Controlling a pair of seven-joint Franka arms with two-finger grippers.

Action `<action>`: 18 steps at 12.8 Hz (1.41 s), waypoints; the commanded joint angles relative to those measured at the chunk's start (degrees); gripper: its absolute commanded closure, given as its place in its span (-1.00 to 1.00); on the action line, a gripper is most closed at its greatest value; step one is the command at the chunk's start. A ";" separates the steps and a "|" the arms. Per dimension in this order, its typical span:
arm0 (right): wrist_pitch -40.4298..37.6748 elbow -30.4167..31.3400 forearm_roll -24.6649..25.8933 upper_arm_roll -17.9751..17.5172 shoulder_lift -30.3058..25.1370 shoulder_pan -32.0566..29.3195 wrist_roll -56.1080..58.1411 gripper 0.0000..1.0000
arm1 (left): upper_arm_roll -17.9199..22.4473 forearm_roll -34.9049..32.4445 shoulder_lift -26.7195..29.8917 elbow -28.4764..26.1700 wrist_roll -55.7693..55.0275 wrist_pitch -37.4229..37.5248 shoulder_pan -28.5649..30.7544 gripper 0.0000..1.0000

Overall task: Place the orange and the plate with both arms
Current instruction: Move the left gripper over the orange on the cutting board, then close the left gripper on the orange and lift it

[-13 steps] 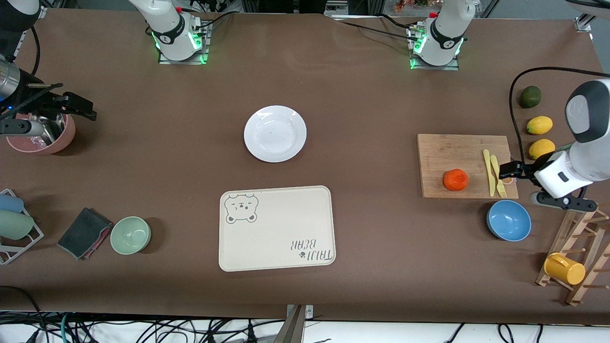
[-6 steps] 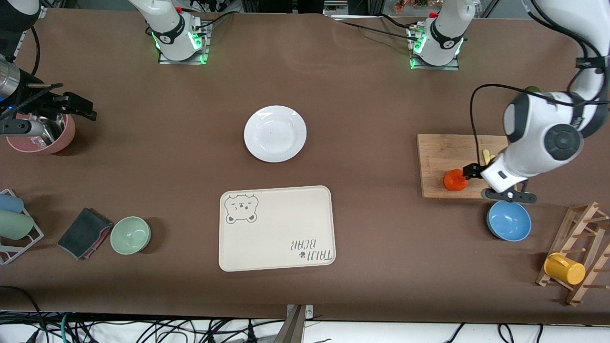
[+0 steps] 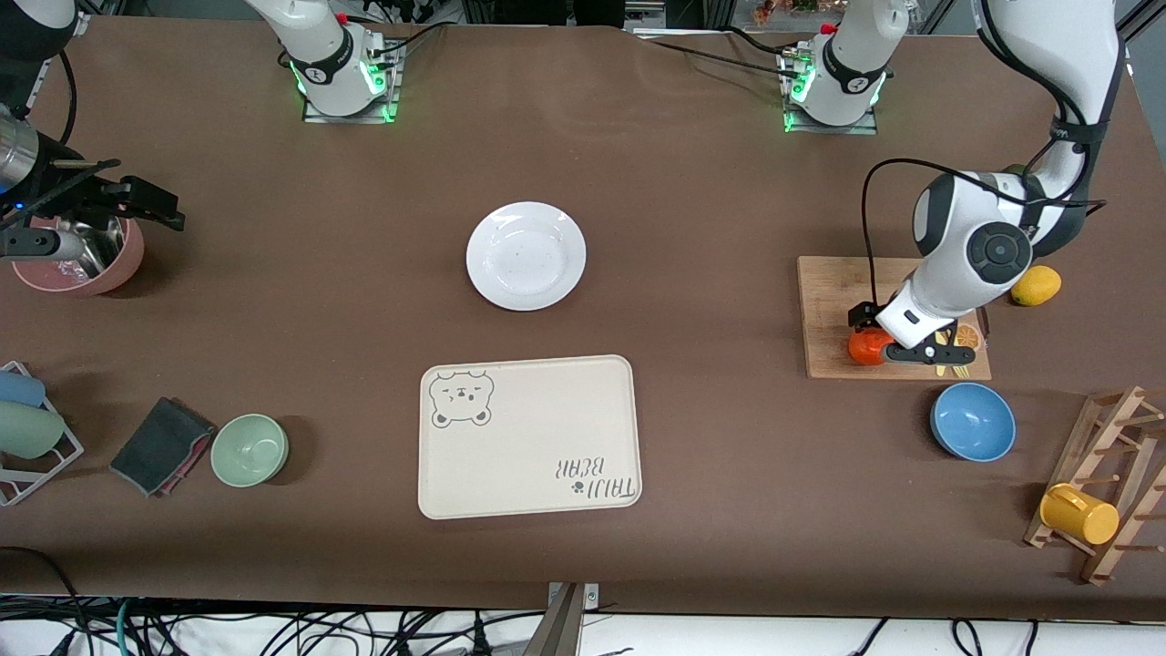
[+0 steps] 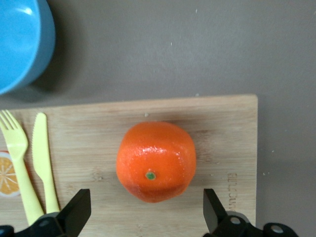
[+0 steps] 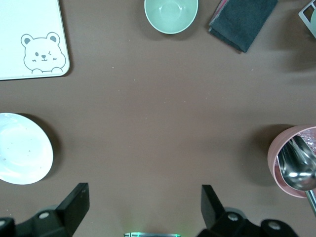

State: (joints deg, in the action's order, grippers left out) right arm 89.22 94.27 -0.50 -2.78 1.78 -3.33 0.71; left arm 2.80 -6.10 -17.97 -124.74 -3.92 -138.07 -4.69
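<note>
Stylised lettering on the tray, beside the plate.

A bright orange-red orange with a tiny green stem dot sits on a pale wooden cutting board, beside a pale yellow fork and knife and a blue bowl. On the brown counter, a plain white plate lies above a cream tray printed with a grey bear face and lettering.
</note>
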 commanded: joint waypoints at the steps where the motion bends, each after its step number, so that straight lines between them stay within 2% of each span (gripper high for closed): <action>1: -0.36 -1.02 -0.82 -0.03 0.33 -0.18 0.43 -1.00 | -0.17 -1.81 -1.10 -0.51 -2.58 -1.24 0.03 -1.00; 8: -0.36 -1.02 -0.82 -0.03 0.33 -0.18 0.43 -1.00 | -0.25 -1.81 -3.57 -0.07 -2.67 -1.68 0.03 -1.00; 11: -0.36 -1.10 -0.82 -0.03 0.33 -0.18 0.43 -1.00 | -0.25 -1.82 -4.18 1.07 -2.58 -1.68 -0.14 -0.80; 18: -0.36 -1.02 -0.82 0.06 0.33 -0.18 0.43 -1.00 | -0.34 -1.73 -6.03 3.09 -6.45 -1.68 -1.64 -0.81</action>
State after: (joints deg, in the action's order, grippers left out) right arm 89.22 94.27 -0.50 -2.78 1.79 -3.35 0.71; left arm 2.39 -6.10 -23.17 -122.87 -8.29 -139.56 -5.72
